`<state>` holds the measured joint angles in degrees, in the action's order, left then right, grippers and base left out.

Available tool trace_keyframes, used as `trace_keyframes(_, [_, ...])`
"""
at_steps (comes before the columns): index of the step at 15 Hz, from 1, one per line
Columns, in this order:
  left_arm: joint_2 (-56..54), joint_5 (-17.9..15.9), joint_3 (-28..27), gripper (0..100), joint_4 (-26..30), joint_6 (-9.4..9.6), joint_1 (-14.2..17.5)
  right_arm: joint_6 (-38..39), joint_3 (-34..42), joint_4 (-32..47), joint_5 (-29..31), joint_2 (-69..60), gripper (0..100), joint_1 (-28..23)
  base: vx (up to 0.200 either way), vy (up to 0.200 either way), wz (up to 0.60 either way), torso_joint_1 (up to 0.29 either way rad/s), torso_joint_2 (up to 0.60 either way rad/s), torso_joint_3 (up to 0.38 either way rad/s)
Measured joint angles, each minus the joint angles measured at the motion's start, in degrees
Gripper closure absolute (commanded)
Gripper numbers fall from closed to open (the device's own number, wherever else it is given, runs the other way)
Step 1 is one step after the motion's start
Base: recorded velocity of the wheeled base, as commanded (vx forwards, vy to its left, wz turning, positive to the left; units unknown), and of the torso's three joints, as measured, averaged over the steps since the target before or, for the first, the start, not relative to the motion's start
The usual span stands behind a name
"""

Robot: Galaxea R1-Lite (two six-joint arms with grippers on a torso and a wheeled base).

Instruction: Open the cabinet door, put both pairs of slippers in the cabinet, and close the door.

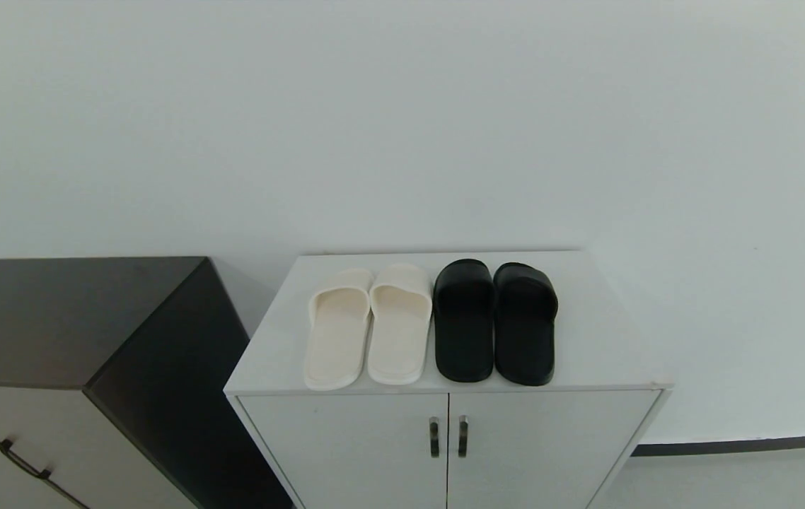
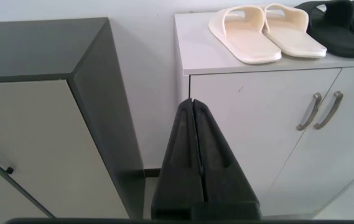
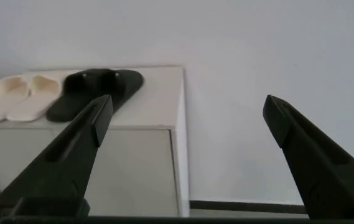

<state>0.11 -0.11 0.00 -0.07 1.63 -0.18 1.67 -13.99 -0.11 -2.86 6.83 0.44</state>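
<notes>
Closest in, the left gripper (image 2: 193,102) is held with its fingers pressed together before the front left corner of the white cabinet (image 1: 346,452), while the right gripper (image 3: 188,102) is spread wide off the front right corner. Both doors are shut, and the two upright handles (image 1: 434,436) at the middle seam lie between the two grippers, neither arm being judged clearly nearer. On the cabinet top the white slippers (image 1: 367,325) and black slippers (image 1: 494,322) are laid side by side, heels at the front edge, long axes running back toward the wall.
</notes>
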Motion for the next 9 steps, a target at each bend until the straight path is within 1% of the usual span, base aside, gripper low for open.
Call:
trace_keyframes(1, [0.0,0.0,0.0,100,0.0,-0.07,0.0,0.89,-4.36,-0.05,-2.04,4.88,0,0.2,0.0,0.0,0.0,0.0,0.0,0.0])
trace_keyframes(2, [0.0,0.01,0.0,100,0.0,-0.18,0.0,1.37,-7.06,-0.49,-4.44,10.45,0,0.63,0.0,0.0,0.0,0.0,0.0,0.0])
trace_keyframes(4, [0.0,-0.02,0.0,100,0.0,-0.13,0.0,3.36,-9.37,-3.58,-8.92,21.53,0,2.91,0.0,0.0,0.0,0.0,0.0,0.0])
trace_keyframes(6, [0.0,-0.05,0.0,100,0.02,-0.07,0.0,7.74,-10.34,-9.94,-11.34,32.54,0,8.9,0.0,0.0,0.0,0.0,0.0,0.0])
trace_keyframes(7, [0.0,-0.02,0.0,100,0.02,-0.07,0.0,9.74,-10.58,-13.81,-11.36,37.52,0,12.2,0.0,0.0,0.0,0.0,0.0,0.0])
trace_keyframes(8, [0.0,-0.05,0.0,100,0.0,-0.07,0.0,11.48,-10.89,-17.92,-10.15,42.46,0,15.93,0.0,0.0,0.0,0.0,0.0,0.0])
trace_keyframes(9, [0.0,-0.05,0.0,100,0.0,-0.07,0.0,12.86,-11.3,-21.5,-7.64,47.21,0,19.79,0.0,0.0,0.0,0.0,0.0,0.0])
